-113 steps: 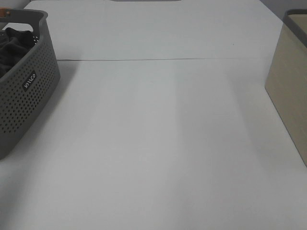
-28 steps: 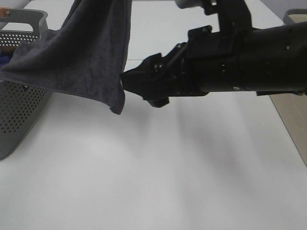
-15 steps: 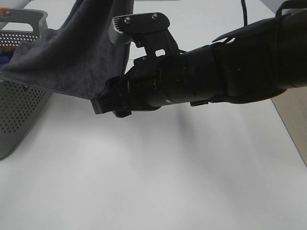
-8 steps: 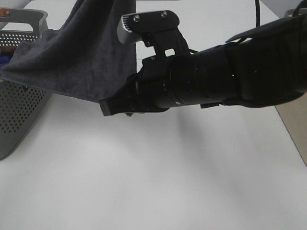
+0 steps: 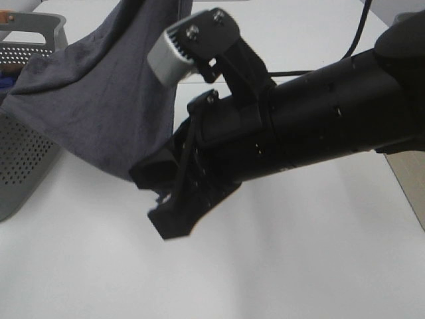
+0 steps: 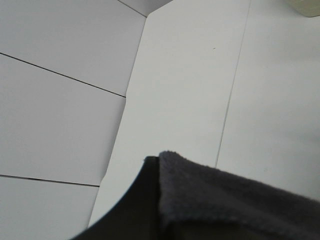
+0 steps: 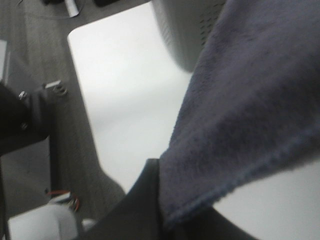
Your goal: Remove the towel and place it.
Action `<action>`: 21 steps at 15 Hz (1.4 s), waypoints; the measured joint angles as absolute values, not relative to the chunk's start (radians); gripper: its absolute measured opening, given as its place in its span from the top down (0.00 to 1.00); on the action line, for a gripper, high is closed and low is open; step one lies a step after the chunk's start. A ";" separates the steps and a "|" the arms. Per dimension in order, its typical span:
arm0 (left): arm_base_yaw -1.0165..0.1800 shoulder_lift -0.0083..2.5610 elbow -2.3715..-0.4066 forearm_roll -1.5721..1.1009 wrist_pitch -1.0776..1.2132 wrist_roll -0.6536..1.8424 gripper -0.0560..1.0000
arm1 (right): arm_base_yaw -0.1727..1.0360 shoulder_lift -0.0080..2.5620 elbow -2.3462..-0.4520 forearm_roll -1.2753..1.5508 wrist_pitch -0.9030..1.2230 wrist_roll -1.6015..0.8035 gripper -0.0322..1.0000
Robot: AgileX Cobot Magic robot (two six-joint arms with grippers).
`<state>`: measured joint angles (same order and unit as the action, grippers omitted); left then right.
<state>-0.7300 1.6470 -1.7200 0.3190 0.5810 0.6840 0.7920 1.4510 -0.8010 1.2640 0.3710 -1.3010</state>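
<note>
The dark grey towel (image 5: 99, 100) hangs spread in the air beside the grey perforated basket (image 5: 23, 153), its top running out of the exterior view. My left gripper (image 6: 156, 172) is above that view; its wrist view shows a dark finger (image 6: 132, 210) pressed against a towel (image 6: 240, 200) edge. My right gripper (image 5: 163, 203) reaches across from the right and sits at the towel's lower corner, low over the table. In the right wrist view the towel (image 7: 250, 95) edge lies clamped at the gripper (image 7: 161, 200).
The basket stands at the table's left edge, with a bit of blue cloth (image 5: 4, 83) showing inside. A beige box (image 5: 412, 179) stands at the right edge. The white table (image 5: 299, 266) spreads in front of the arm.
My right arm has swung down and towards the front, pulling the towel's lower corner with it. The towel now hangs lower and more stretched than half a second ago.
</note>
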 joint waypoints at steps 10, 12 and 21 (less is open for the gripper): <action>-0.739 1.648 -1.720 0.172 0.579 0.571 0.95 | 0.787 1.450 -0.998 0.040 0.576 0.107 0.96; -0.739 1.648 -1.720 0.168 0.579 0.505 0.95 | 0.787 1.450 -1.011 -0.047 0.633 0.134 0.96; -0.650 1.647 -1.720 0.382 0.501 0.299 0.95 | 0.788 1.438 -1.517 -0.609 1.139 0.138 0.96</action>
